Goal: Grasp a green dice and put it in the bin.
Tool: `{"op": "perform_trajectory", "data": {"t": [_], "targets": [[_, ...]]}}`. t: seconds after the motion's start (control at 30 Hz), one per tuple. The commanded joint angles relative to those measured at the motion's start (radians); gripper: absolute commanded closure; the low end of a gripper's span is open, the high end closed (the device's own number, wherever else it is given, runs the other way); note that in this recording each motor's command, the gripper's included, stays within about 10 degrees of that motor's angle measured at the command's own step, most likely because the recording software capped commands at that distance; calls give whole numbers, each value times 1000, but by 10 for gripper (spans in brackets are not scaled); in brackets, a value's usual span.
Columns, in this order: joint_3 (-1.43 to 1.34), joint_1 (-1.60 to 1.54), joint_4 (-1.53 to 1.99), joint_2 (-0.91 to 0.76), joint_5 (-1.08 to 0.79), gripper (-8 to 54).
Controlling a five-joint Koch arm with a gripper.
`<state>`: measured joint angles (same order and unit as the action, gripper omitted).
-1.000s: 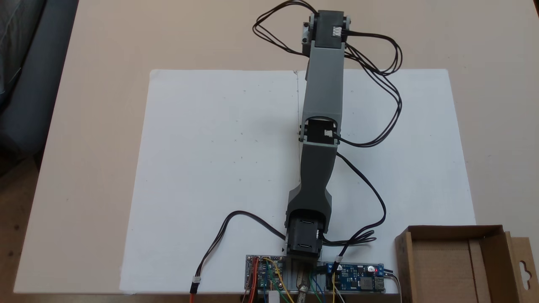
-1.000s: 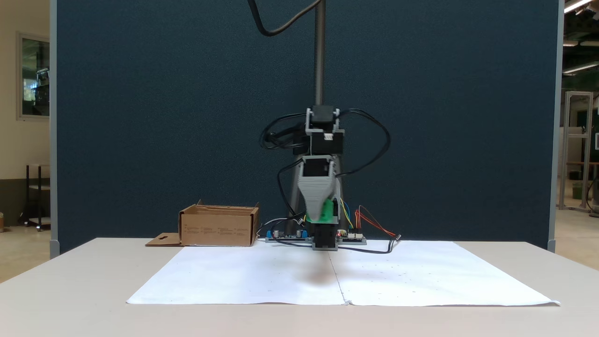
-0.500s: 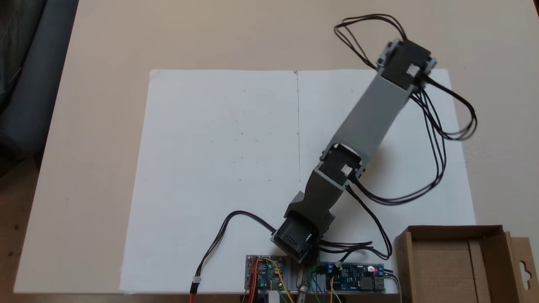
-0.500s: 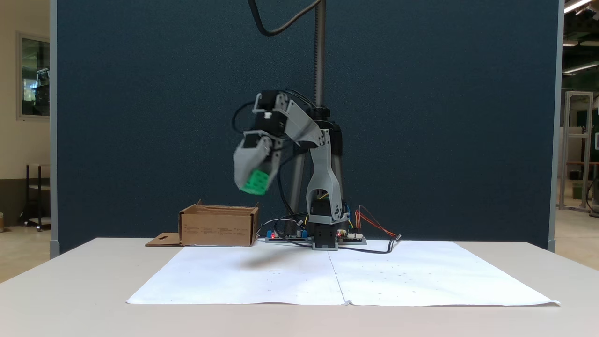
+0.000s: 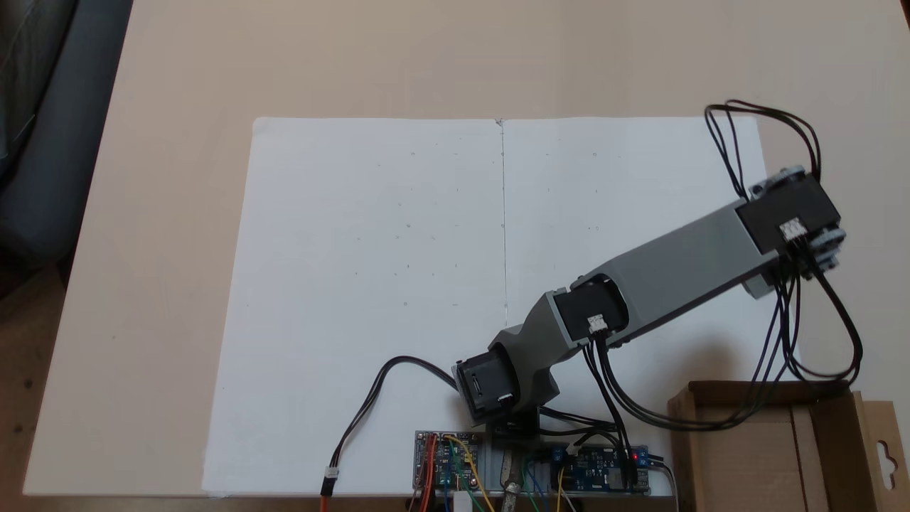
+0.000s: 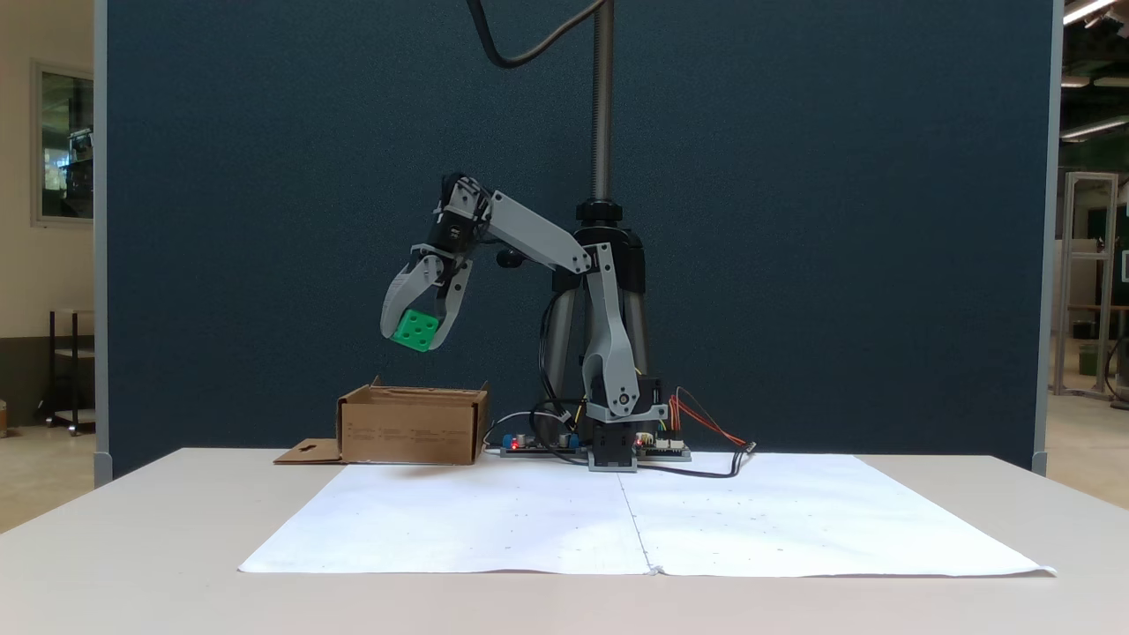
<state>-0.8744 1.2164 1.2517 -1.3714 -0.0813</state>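
Note:
The green dice (image 6: 416, 331) hangs in the air, held between the two grey fingers of my gripper (image 6: 414, 335), which is shut on it. It sits a clear gap above the brown cardboard bin (image 6: 411, 428), roughly over the bin's middle in this side-on fixed view. From above, the arm (image 5: 675, 274) stretches to the right and hides the gripper and dice beneath its wrist motor (image 5: 789, 220). The bin (image 5: 753, 441) stands at the lower right corner there, its inside bare, with the wrist somewhat beyond its far edge.
White paper sheets (image 5: 370, 284) cover the table's middle. Circuit boards (image 5: 533, 466) and loose black cables (image 5: 817, 355) lie by the arm's base, some cables hanging in the air from the arm. A dark blue partition (image 6: 265, 220) and a metal pole (image 6: 602, 97) stand behind the arm.
The arm has swung from the paper's centre line toward the bin, carrying the dice with it. The dice now hangs near the bin instead of beside the base.

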Motion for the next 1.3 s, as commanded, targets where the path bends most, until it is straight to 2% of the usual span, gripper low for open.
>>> {"op": "perform_trajectory", "data": {"t": [0.0, 0.5, 0.8, 0.87, 0.9, 1.03, 1.27], "targets": [[14, 72, -6, -46, -115, 321], [0, 468, 0, 72, -337, 321], [-133, 561, -143, 120, -426, 317], [-143, 563, -147, 120, -428, 236], [-155, 563, -146, 120, -426, 165], [-184, 571, -138, 118, -425, 18], [-184, 568, -135, 112, -425, 17]]}}
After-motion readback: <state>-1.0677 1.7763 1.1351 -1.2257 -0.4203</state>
